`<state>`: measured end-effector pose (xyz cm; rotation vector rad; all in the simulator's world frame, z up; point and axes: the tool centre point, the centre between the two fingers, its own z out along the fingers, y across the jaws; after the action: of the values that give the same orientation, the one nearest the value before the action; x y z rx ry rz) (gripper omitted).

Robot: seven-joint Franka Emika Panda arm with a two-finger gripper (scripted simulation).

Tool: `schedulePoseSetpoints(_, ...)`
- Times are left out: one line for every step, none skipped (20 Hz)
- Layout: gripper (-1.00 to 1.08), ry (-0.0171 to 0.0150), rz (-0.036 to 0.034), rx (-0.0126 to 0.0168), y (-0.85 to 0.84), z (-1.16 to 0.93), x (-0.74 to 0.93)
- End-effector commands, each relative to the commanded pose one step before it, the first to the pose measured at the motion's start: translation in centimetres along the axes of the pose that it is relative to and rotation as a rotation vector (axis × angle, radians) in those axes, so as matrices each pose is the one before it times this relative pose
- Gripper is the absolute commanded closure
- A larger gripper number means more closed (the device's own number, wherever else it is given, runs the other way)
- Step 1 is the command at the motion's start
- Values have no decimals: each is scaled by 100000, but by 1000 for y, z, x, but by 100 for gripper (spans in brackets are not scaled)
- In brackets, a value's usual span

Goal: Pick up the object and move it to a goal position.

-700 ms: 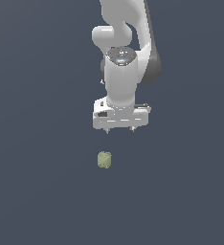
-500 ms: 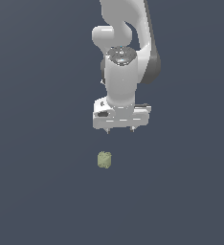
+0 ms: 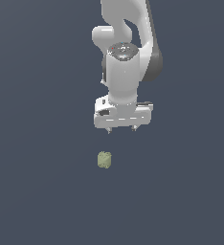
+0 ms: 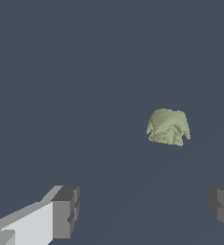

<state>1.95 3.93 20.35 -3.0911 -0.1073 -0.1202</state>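
The olive-green lump (image 3: 104, 160) stands just below centre in the exterior view, its slightly longer axis upright. It rests on a plain dark slate-blue surface (image 3: 37, 191) that fills the frame. The gripper (image 3: 121, 129) hangs above it, apart, fingers (image 4: 66, 212) spread wide and empty.

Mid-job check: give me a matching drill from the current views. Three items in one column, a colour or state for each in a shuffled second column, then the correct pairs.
Column 1:
1. small pale olive-green mottled lump
2. gripper
3. dark grey finger pads

Column 2:
A. open, holding nothing
B. lying free on the dark floor, untouched
C. set wide apart, with the lump in view beyond them

Pairs: 1-B, 2-A, 3-C
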Motion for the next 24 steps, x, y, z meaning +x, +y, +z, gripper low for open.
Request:
schedulePoseSetpoints(-92,28,-81,18,-32,-43,-33)
schedulePoseSetpoints(-92,0,0,0,-8,14,15)
schedulePoseSetpoints(-92,-18,96,-10,41,43,36)
schedulePoseSetpoints(-92,-60,155,-30,66,87,58)
schedulePoseSetpoints(-92,-89,218,-44,94,123,79)
schedulePoseSetpoints(-92,-121,286,-60,126,161,100)
schedulePoseSetpoints(-92,-148,347,-74,153,197,120)
schedulePoseSetpoints(-92,-174,403,-88,178,231,140)
schedulePoseSetpoints(-92,-197,457,-102,202,264,158)
schedulePoseSetpoints(-92,-218,509,-115,225,297,175)
schedulePoseSetpoints(-92,-244,573,-132,255,336,195)
schedulePoseSetpoints(-92,-264,621,-147,275,371,212)
schedulePoseSetpoints(-92,-292,681,-166,304,411,229)
schedulePoseSetpoints(-92,-318,739,-186,331,452,246)
schedulePoseSetpoints(-92,-345,797,-207,358,495,261)
schedulePoseSetpoints(-92,-370,852,-230,384,538,276)
schedulePoseSetpoints(-92,-397,910,-254,412,584,291)
schedulePoseSetpoints(-92,-423,965,-279,439,631,303)
schedulePoseSetpoints(-92,-436,990,-298,452,659,306)
schedulePoseSetpoints(-92,-412,929,-289,425,631,282)
schedulePoseSetpoints(-92,-386,866,-279,398,598,259)
schedulePoseSetpoints(-92,-359,800,-265,369,562,236)
schedulePoseSetpoints(-92,-333,739,-252,342,526,214)
schedulePoseSetpoints(-92,-305,673,-235,311,487,193)
